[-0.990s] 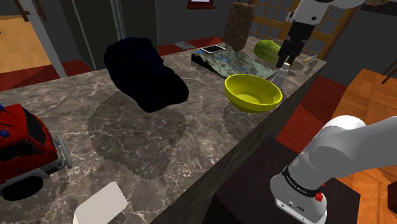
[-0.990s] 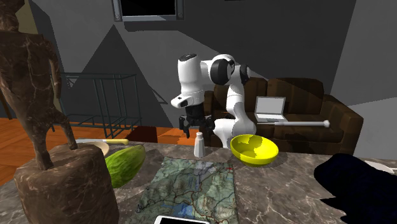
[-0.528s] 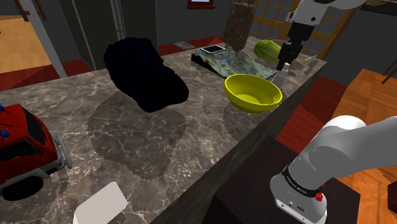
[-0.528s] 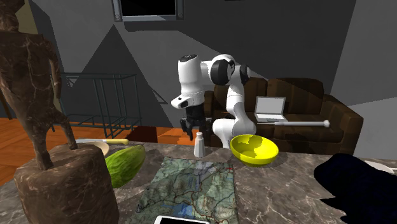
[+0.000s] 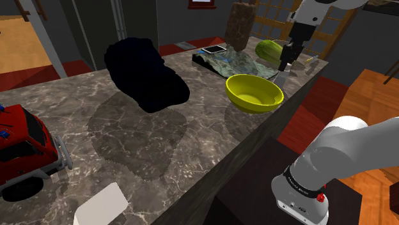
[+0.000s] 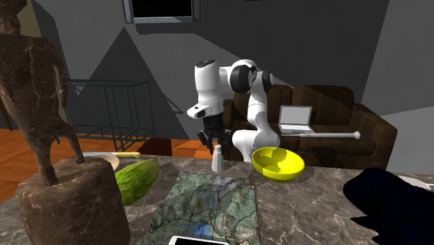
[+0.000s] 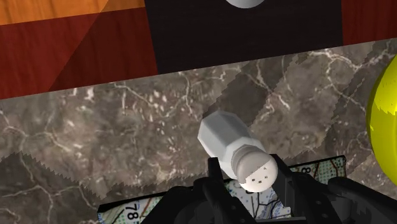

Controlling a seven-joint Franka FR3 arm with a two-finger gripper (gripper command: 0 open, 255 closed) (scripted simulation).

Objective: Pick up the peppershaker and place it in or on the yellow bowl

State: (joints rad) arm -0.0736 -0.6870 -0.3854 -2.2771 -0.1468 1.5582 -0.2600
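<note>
Note the gripper (image 7: pixel 249 177) spread, one black finger either side of the cap of the peppershaker (image 7: pixel 232 143); cannot tell whether the pads touch it. Treat the step in hand as the grasp. Locate the peppershaker upright on the table (image 7: pixel 95 140), close to the long edge nearest the arm (image 6: pixel 209 90) and just beside the edge of the map (image 7: pixel 310 169). Keep the fingers centred on the cap, lower far enough to bring the pads onto the faceted body, then close squarely to prevent tipping or twisting. Lift straight up before any sideways travel. Find the yellow bowl (image 7: pixel 386 121) farther along the same edge, near the peppershaker but apart from it, with bare table top between. Clear the bowl's rim on the approach and release low over the hollow. Leave the green oblong thing (image 5: pixel 265 50), beyond at the table's end, untouched.
</note>
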